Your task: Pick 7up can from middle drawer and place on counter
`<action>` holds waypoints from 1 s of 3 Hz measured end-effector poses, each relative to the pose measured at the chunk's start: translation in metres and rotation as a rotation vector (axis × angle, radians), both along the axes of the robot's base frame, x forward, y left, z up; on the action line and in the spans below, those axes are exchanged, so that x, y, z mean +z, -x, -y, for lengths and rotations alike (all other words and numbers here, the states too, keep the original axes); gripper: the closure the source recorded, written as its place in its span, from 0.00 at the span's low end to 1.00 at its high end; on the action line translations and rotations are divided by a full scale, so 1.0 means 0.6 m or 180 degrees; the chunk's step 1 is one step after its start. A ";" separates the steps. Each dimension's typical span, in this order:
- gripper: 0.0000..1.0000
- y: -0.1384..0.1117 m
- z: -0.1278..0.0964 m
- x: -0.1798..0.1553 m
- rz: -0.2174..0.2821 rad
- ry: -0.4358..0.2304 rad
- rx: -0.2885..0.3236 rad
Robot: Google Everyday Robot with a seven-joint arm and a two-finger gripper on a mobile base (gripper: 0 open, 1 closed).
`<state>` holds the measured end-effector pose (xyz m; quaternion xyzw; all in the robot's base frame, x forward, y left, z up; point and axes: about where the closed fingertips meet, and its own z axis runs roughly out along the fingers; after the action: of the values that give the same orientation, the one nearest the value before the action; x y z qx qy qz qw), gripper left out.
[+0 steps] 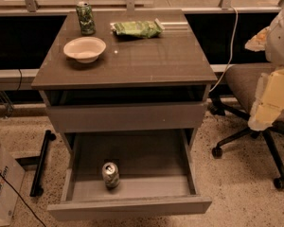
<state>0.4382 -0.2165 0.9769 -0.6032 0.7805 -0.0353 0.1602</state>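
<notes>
7up can (110,175) is standing upright inside the open drawer (132,152), close to its front wall and a little left of the middle, well apart from the claw. The claw (270,103) is hanging at the right edge of the view, a pale yellowish body pointing down and to the left beneath a white arm segment (283,30); whether it is spread or pressed together I cannot tell. It is hovering over the seat of an office chair (244,82), which is sitting just right of the cabinet with its dark legs spreading over the speckled floor. A white cable (233,37) is running down behind the chair.

Left of the chair, the surface (146,60) is carrying three things. A green bag (136,29) is lying flat near the back middle. A green can (85,18) is standing upright at the back left. A pale bowl (84,49) is sitting in front of that can, apart from it. Under the surface, a dark gap is showing above a grey drawer front (125,117), and the open drawer is sticking out below that front. Further left, a black bar (41,162) is lying on the floor beside a cardboard box (2,188).
</notes>
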 end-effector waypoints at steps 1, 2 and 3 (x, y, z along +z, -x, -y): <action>0.00 0.000 0.000 0.000 0.0000 0.0000 0.0000; 0.00 -0.014 -0.020 -0.016 0.0106 -0.0226 -0.0060; 0.00 -0.039 -0.068 -0.055 0.0235 -0.0605 0.0017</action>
<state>0.4617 -0.1757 0.9442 -0.5856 0.7724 0.0171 0.2456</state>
